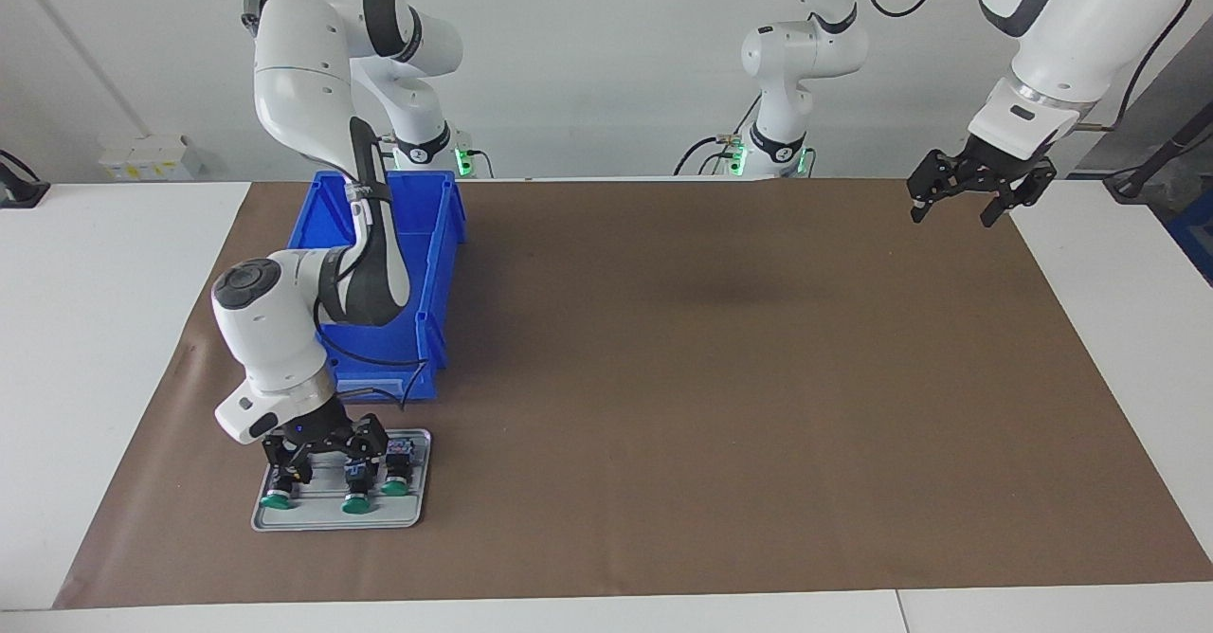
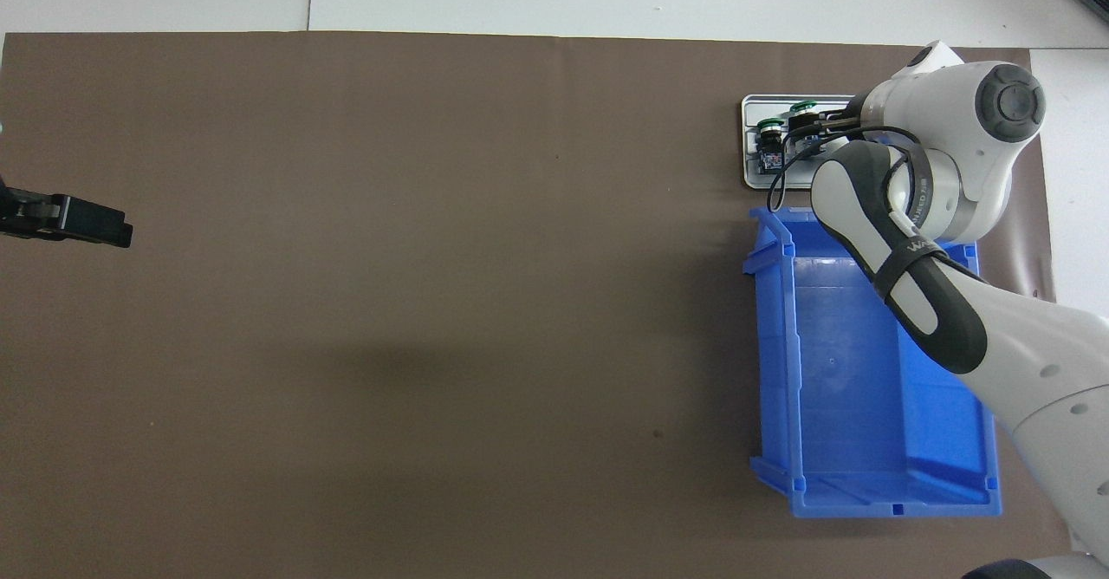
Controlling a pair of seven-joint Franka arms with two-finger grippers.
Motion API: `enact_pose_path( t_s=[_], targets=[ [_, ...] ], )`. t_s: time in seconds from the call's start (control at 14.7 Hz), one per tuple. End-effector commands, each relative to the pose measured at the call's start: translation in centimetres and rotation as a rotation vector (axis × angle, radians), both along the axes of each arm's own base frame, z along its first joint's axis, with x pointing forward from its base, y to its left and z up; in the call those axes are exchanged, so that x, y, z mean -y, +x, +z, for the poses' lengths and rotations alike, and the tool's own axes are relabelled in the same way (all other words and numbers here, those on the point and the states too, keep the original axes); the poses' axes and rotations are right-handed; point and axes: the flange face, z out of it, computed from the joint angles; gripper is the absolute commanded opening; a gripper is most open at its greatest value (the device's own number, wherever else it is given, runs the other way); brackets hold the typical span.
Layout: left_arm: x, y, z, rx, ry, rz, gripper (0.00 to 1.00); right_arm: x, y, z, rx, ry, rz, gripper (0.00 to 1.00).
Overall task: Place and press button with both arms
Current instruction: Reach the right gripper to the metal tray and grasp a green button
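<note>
Right pincer (image 1: 327, 450) spread over green buttons (image 1: 343, 489) on tray (image 1: 417, 481), left pincer (image 1: 981, 192) spread, aloft, no legible writing

White table (image 1: 114, 349) under brown mat (image 1: 711, 377), blue bin (image 1: 441, 263) and grey tray (image 1: 417, 491) on the mat

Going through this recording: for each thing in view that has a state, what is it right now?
right gripper: open, down over the tray, fingers around the buttons
left gripper: open, empty, waiting in the air over the mat's edge
green buttons: three lying on the tray
tray: flat on the mat
blue bin: upright, empty
</note>
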Motion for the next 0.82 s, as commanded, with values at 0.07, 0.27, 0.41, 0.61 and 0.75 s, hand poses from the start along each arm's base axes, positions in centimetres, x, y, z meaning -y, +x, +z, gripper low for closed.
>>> enact_pose_path(
  t_s=[0.07,0.27,0.41,0.61,0.75],
  targets=[
    [-0.4,-0.9,0.0,0.009,0.021,-0.008,1.00,0.7,0.2,-1.3,0.001,0.025,0.017,1.00],
    [-0.4,-0.9,0.0,0.009,0.021,-0.008,1.00,1.1,-0.6,-2.6,-0.031,0.017,0.042,0.99],
    [-0.4,-0.9,0.0,0.009,0.021,-0.008,1.00,0.9,-0.7,-2.6,-0.033,0.016,0.046,0.85],
    [-0.4,-0.9,0.0,0.009,0.021,-0.008,1.00,0.8,-1.1,-3.0,-0.048,0.018,0.047,0.39],
    [-0.4,-0.9,0.0,0.009,0.021,-0.008,1.00,0.6,-0.9,-2.6,-0.059,0.025,0.038,0.00]
  ],
)
